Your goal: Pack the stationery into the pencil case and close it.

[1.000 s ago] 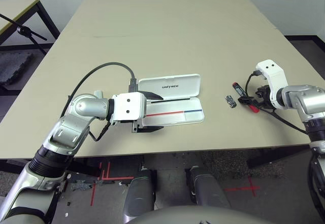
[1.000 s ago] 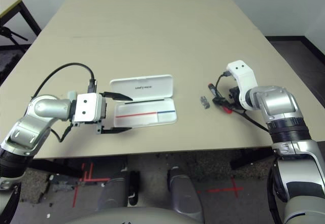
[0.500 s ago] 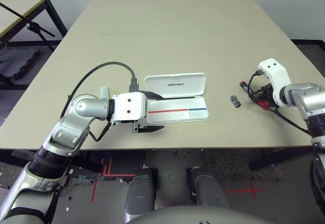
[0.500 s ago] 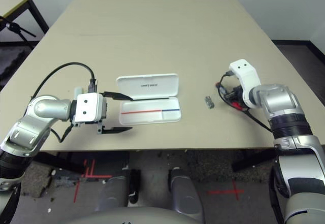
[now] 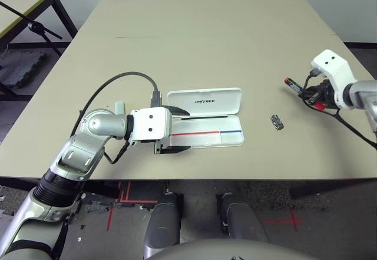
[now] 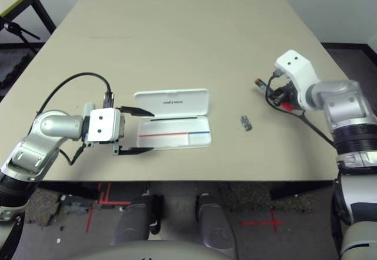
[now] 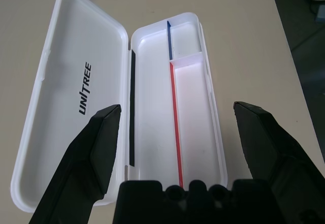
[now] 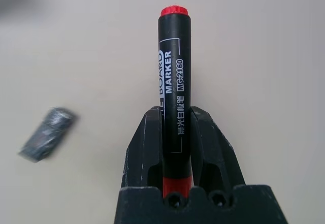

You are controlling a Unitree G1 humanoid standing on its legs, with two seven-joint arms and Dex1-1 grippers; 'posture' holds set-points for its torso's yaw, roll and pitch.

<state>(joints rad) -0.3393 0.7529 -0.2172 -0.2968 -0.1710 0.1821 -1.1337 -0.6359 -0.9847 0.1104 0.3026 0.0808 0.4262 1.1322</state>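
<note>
The pencil case (image 5: 206,121) lies open near the table's front, lid (image 7: 71,92) folded back, its tray (image 7: 190,112) with the red and blue stripe holding nothing. My left gripper (image 5: 177,129) is open at the case's left end, one finger (image 7: 96,148) on either side of it. Over the table's right side, my right gripper (image 5: 312,93) is shut on the red marker (image 8: 172,82), which sticks out toward the case. The tiny dark silvery piece (image 5: 275,122) lies on the table between case and marker. A pale stubby stick (image 5: 119,105) lies just behind my left forearm.
The table's front edge (image 5: 188,177) runs close below the case. A black cable (image 5: 118,80) loops over my left arm. Another table and a black stand (image 5: 29,27) are at the far left. The far half of the table (image 5: 206,30) is bare.
My right gripper has shut on the red marker and lifted it off the table, up and away from the silvery piece. The camera has shifted. The left arm has stayed put.
</note>
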